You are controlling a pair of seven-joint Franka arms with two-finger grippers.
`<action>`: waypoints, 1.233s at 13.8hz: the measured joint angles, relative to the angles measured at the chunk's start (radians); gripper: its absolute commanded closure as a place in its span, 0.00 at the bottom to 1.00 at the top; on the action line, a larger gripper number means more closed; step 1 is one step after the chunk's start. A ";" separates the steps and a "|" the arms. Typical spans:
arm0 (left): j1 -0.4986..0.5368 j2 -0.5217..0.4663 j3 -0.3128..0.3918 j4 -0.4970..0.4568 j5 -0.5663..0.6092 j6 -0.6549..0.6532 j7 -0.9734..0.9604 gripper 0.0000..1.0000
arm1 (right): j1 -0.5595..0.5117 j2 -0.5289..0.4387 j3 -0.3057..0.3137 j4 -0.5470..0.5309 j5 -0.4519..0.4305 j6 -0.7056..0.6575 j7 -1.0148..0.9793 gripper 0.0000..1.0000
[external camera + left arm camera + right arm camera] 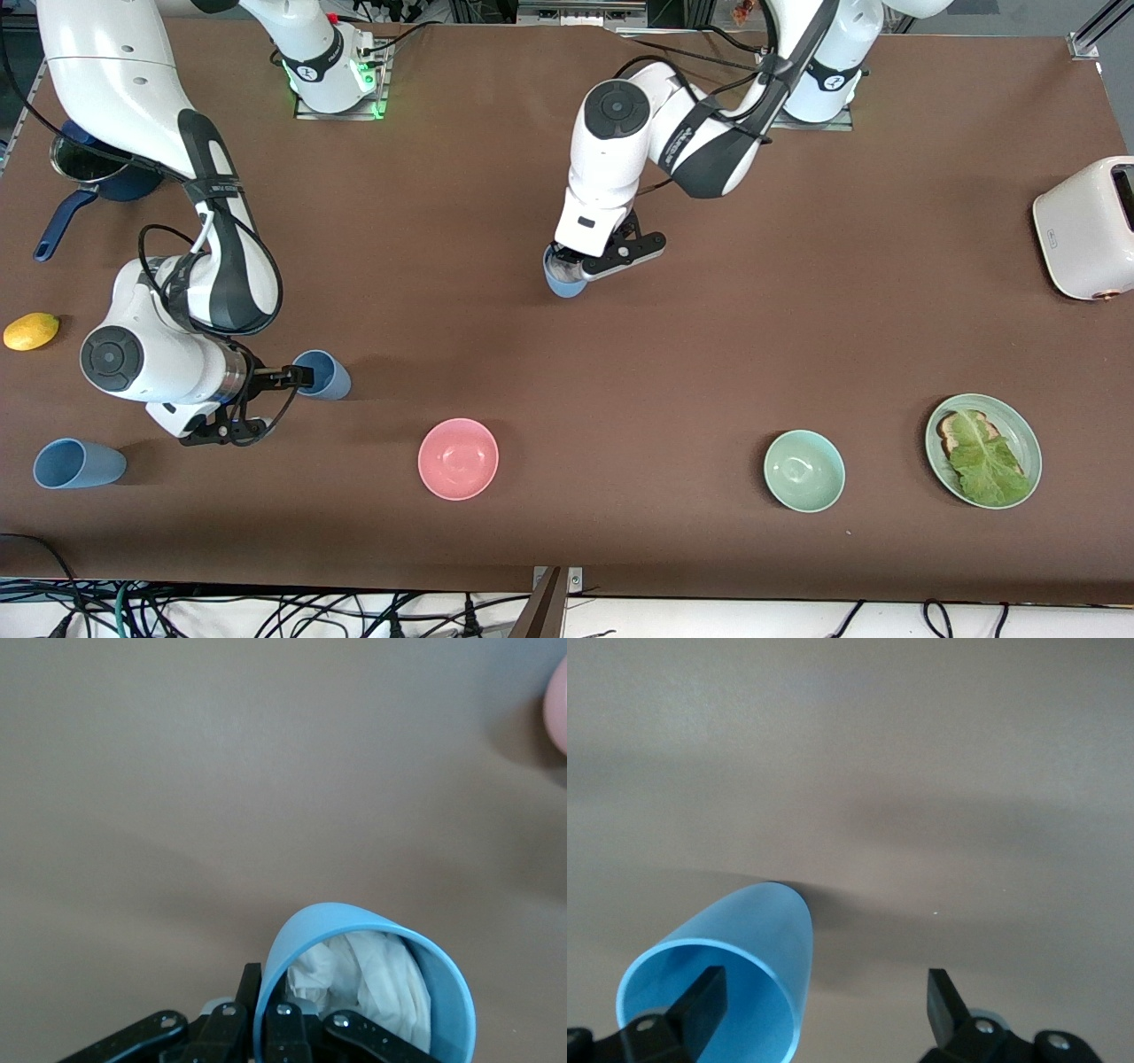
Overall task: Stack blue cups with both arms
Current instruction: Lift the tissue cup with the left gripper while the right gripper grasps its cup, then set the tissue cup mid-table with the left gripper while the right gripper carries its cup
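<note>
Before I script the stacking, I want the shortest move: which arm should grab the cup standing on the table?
Right. The right gripper is open, one finger already inside that standing blue cup. The left gripper is shut on another blue cup mid-table.

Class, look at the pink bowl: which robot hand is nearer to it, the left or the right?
Right. The right hand sits at a standing blue cup, beside the pink bowl toward the right arm's end. The left hand holds another blue cup over the table's middle.
</note>
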 measured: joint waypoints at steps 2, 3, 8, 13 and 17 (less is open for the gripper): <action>-0.014 0.046 0.003 0.031 0.000 0.001 -0.030 1.00 | 0.000 0.000 0.000 -0.007 0.001 0.000 0.000 0.18; -0.018 0.066 0.004 0.045 0.000 0.001 -0.042 1.00 | 0.000 0.000 0.000 -0.008 0.001 0.000 0.000 0.27; -0.028 0.148 0.006 0.071 0.002 0.068 -0.081 1.00 | 0.000 0.000 0.013 -0.009 0.003 0.000 0.000 0.58; -0.029 0.227 0.007 0.074 0.027 0.171 -0.102 1.00 | 0.001 0.000 0.025 -0.009 0.005 0.000 0.000 0.90; -0.031 0.231 0.008 0.082 0.028 0.172 -0.103 0.98 | 0.001 -0.001 0.026 -0.009 0.006 0.000 0.000 1.00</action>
